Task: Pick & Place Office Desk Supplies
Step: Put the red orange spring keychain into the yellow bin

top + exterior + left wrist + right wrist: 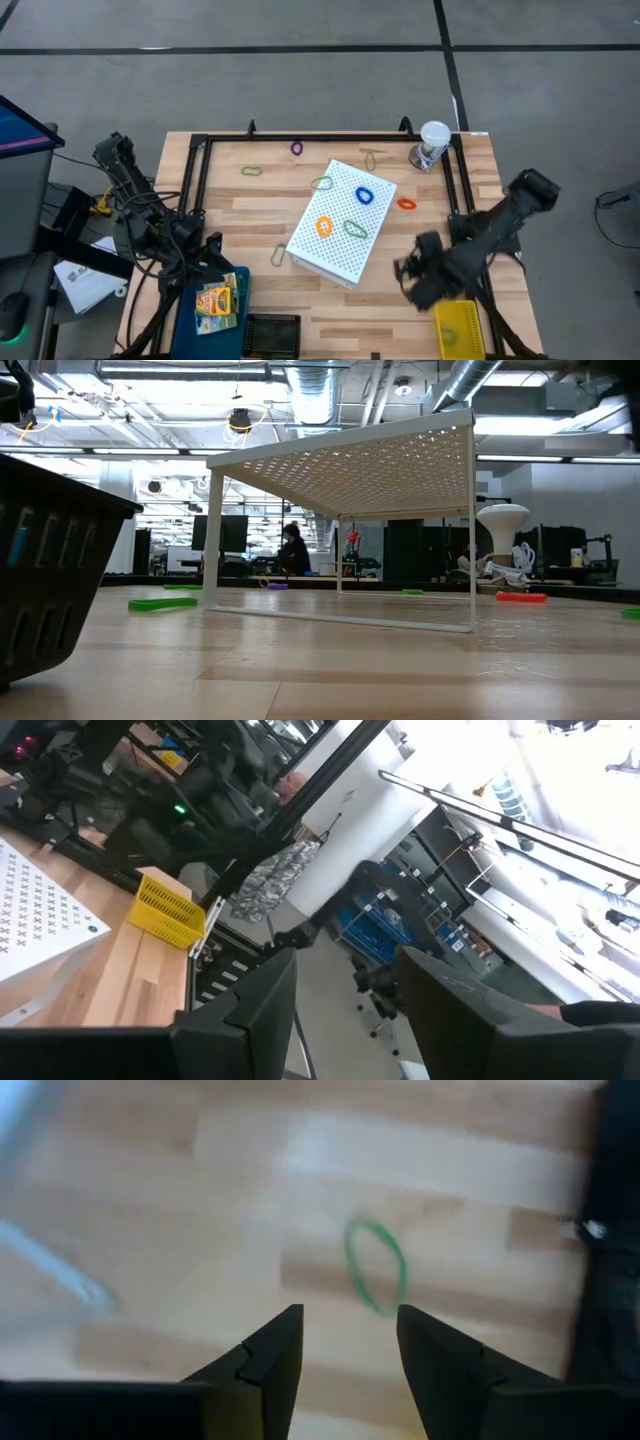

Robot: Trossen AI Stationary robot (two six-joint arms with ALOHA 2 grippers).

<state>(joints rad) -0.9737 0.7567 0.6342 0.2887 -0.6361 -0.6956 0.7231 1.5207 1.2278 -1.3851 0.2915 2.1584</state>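
Green rubber band (376, 1266) on table beneath right tool (342, 1342), fingers apart, empty; left tool (340, 995) apart, empty.

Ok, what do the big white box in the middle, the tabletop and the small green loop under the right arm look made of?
White perforated box: probably thin painted sheet metal, matte, judging by its regular punched holes and crisp edges. Tabletop: wood, butcher-block style, with visible grain and joined strips, lightly sheened. Green loop: seemingly rubber, a thin, limp band lying flat just ahead of the open right pincer.
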